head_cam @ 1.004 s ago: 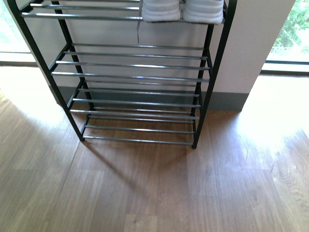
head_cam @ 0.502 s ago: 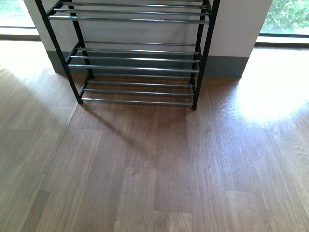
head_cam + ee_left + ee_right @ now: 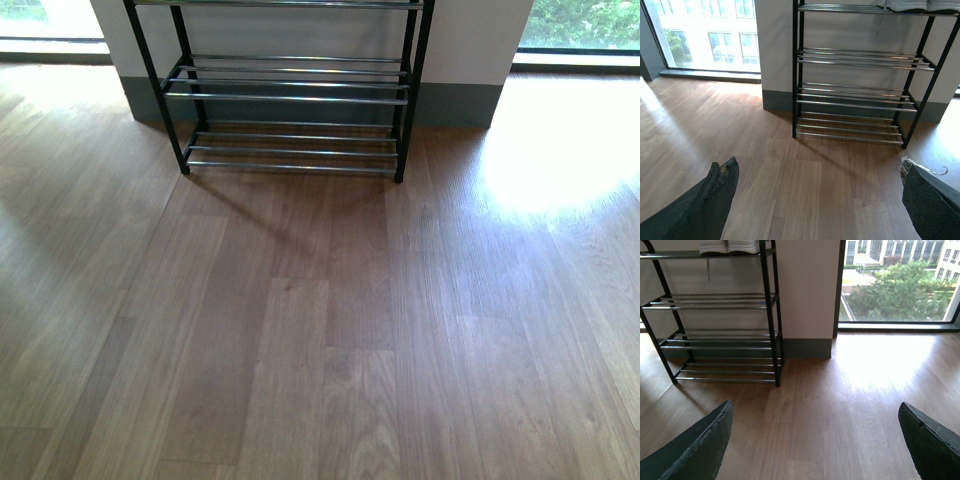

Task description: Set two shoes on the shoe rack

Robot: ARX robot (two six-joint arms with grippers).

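While your left claw (image 3: 817, 170) and right claw (image 3: 816, 409) gape wide, empty, white-soled shoes (image 3: 727, 246) sit high on the black-framed chrome-bar shoe rack (image 3: 855, 61) ahead: they were already there earlier.

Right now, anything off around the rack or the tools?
Rack stands square and upright; shoes sit side by side on a high tier. Only oddity: left tool fingertips look frayed, and a thin curl sticks out of one. Right tool looks fine; both open, empty.
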